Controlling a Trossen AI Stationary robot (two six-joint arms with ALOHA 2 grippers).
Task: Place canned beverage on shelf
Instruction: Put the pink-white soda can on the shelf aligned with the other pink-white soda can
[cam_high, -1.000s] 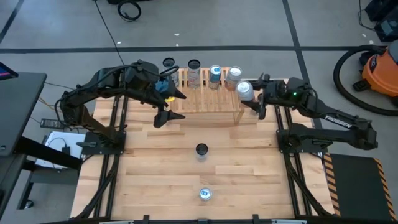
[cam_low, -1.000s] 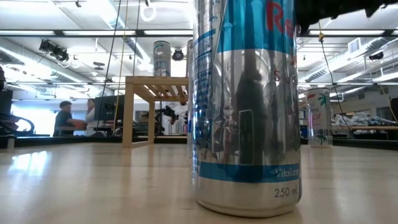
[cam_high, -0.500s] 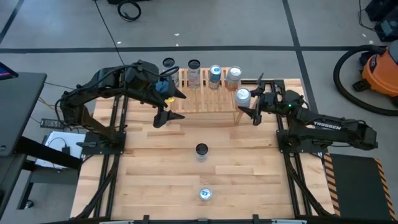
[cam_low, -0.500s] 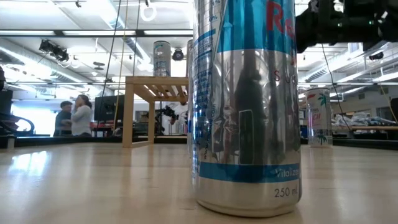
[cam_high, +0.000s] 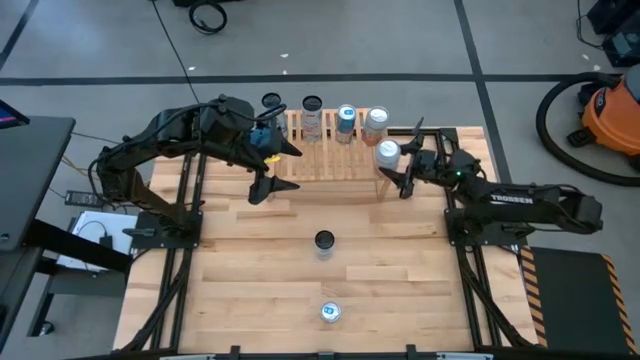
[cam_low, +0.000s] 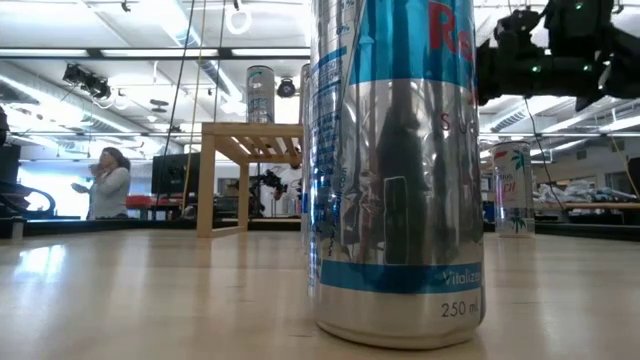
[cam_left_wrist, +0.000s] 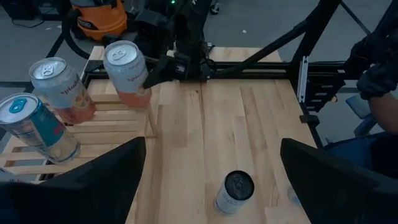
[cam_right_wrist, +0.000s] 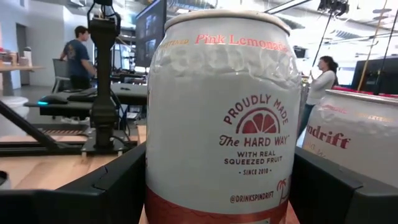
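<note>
The shelf (cam_high: 335, 160), a low stand of light wooden slats, stands at the table's far edge. Four cans stand on it, among them a blue one (cam_high: 346, 120) and a pink-and-white one (cam_high: 375, 122). At its right end my right gripper (cam_high: 398, 165) is shut on a white and pink lemonade can (cam_right_wrist: 217, 106), whose base is at the slats (cam_left_wrist: 134, 102). I cannot tell whether the base rests on them. My left gripper (cam_high: 275, 170) hangs open above the shelf's left end, with nothing in it. My right gripper pinches the lemonade can's side wall (cam_right_wrist: 152, 174) between its two fingers, one finger (cam_left_wrist: 158, 68) showing against the can's right flank. The fingers come level from the table's right side. The can stands upright at the shelf's right end.
A dark-topped can (cam_high: 324, 243) stands in the middle of the table and a blue-topped one (cam_high: 331, 313) near the front edge. The latter fills the low view (cam_low: 395, 170). One of the cans on the shelf stands toward its left end. People move about in the room beyond.
My right gripper has come down with the lemonade can and shifted a little toward the table's left, tipping to level. The can has stayed upright and sunk to the shelf's right end.
</note>
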